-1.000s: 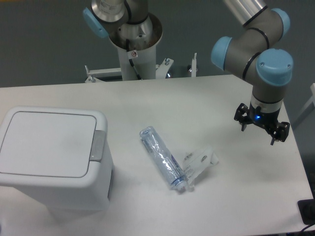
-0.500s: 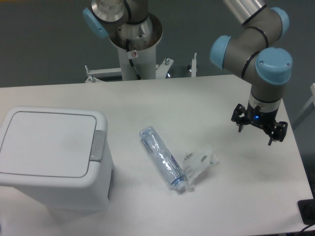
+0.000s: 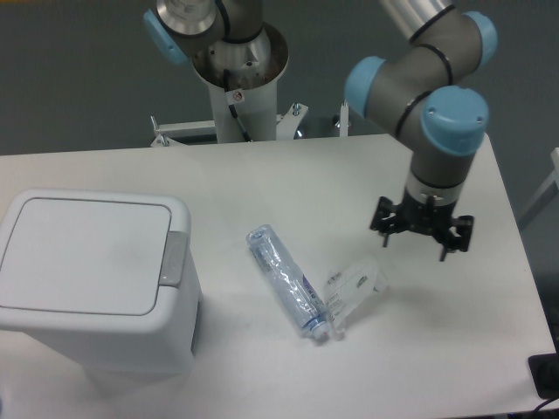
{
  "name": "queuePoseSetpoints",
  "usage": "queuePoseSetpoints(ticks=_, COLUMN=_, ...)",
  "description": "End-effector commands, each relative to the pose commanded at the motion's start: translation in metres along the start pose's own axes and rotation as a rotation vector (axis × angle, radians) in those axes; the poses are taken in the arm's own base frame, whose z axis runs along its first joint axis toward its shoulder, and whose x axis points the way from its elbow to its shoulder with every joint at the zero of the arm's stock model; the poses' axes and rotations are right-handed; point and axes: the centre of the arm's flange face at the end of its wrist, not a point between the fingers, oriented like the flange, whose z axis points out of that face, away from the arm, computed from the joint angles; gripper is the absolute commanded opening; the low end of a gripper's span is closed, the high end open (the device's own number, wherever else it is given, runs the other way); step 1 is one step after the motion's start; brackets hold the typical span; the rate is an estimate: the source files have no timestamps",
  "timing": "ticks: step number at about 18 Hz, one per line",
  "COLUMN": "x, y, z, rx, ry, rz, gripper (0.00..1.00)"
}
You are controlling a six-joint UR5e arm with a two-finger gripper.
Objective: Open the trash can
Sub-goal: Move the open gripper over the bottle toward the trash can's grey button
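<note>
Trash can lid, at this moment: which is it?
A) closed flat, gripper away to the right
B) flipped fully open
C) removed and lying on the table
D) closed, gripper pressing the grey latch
A: the trash can lid lies flat and shut, while the gripper hangs open over the table's right side, beyond the crushed bottle.

Trash can at the table's left — bottle right of it.

I stand at a white table, matte and evenly lit, with soft shadows. Behind it runs a plain dark grey-green wall. A white metal bracket sits along the table's far edge. At the right edge a pale frame leans, partly cut off.
</note>
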Motion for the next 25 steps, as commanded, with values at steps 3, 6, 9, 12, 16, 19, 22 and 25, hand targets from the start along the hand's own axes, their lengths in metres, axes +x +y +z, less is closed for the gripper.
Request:
queuePoseSetpoints(ticks=3, x=0.029, y=-0.020, z=-0.017, rx=0.085, ry=0.049, rz=-0.049, gripper=1.00)
queuePoseSetpoints(ticks=6, x=0.053, y=-0.034, z=-0.034, rx=0.146, ry=0.094, rz=-0.126, gripper=1.00)
queuePoseSetpoints(ticks=9, x=0.069, y=-0.045, z=-0.055, rx=0.250, ry=0.186, rz=-0.200, gripper=1.00)
queuePoseSetpoints(ticks=12, x=0.084, y=-0.058, z=-0.082, rx=0.330, ry=0.233, rz=-0.199, gripper=1.00)
queuePoseSetpoints(ticks=16, x=0.111, y=-0.068, z=-0.101, rx=0.362, ry=0.248, rz=-0.157, gripper=1.00)
queuePoseSetpoints(ticks=19, x=0.133, y=-0.072, z=-0.114, rx=0.383, ry=0.259, rz=-0.123, gripper=1.00)
queuePoseSetpoints(ticks=22, x=0.147, y=-0.078, z=-0.116, rx=0.390, ry=0.265, rz=-0.101, gripper=1.00)
queuePoseSetpoints(ticks=25, x=0.165, y=-0.088, z=-0.118, rx=0.409, ry=0.265, rz=-0.085, gripper=1.00)
